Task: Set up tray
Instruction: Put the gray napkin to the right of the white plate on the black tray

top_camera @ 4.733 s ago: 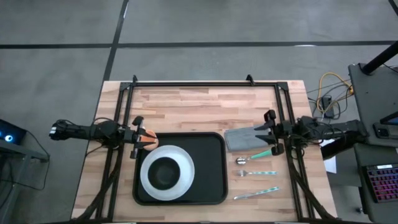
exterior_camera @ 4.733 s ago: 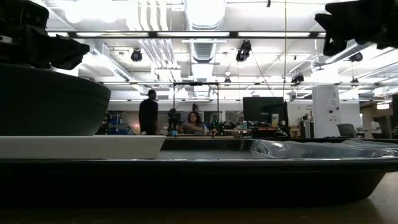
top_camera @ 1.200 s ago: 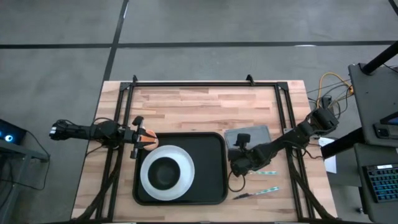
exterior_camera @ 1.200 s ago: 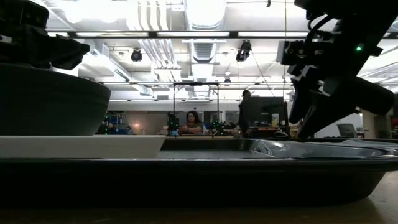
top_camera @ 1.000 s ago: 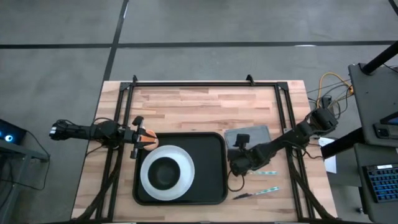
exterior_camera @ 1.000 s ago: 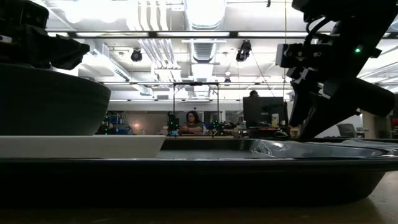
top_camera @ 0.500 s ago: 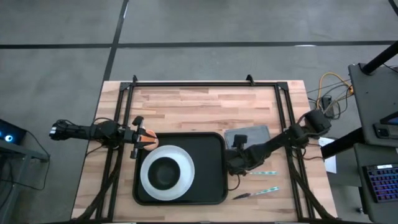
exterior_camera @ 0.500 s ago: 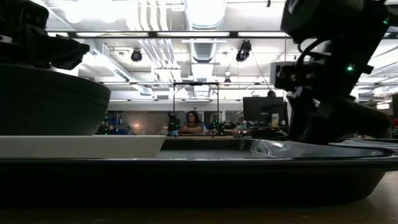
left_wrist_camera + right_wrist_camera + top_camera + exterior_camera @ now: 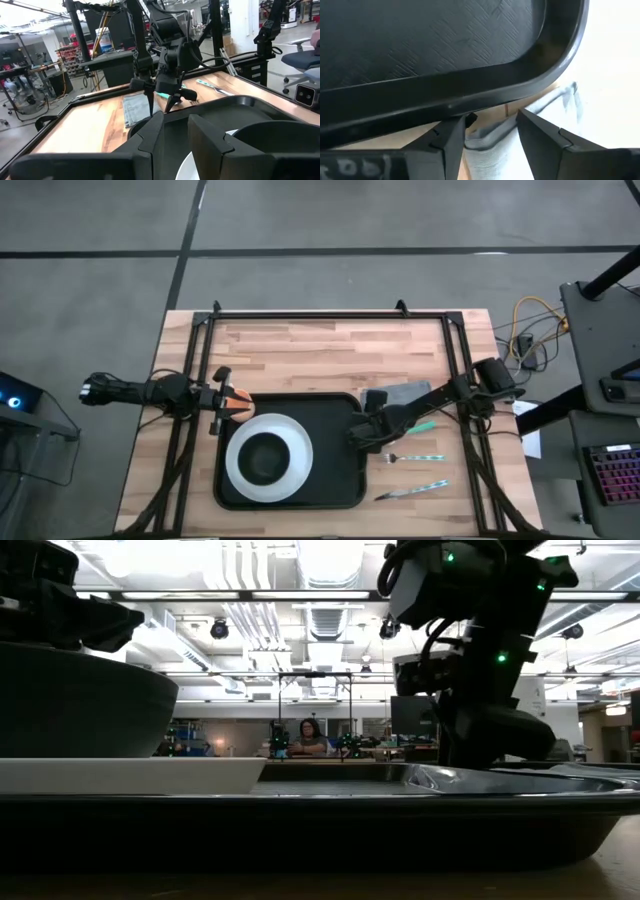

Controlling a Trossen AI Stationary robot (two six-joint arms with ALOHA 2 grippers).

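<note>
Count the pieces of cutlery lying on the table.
3, all on bare wood right of the tray: one partly under the right arm beside the napkin, a fork below it, another piece nearest the front edge.

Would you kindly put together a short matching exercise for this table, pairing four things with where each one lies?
Things:
1. white plate
2. grey napkin
3. fork
4. right gripper

Places:
A. on the bare wood right of the tray, near the table's front
B. at the tray's right rim
C. on the tray's left half
D. on the wood beside the tray's far right corner

Pairs: 1-C, 2-D, 3-A, 4-B
</note>
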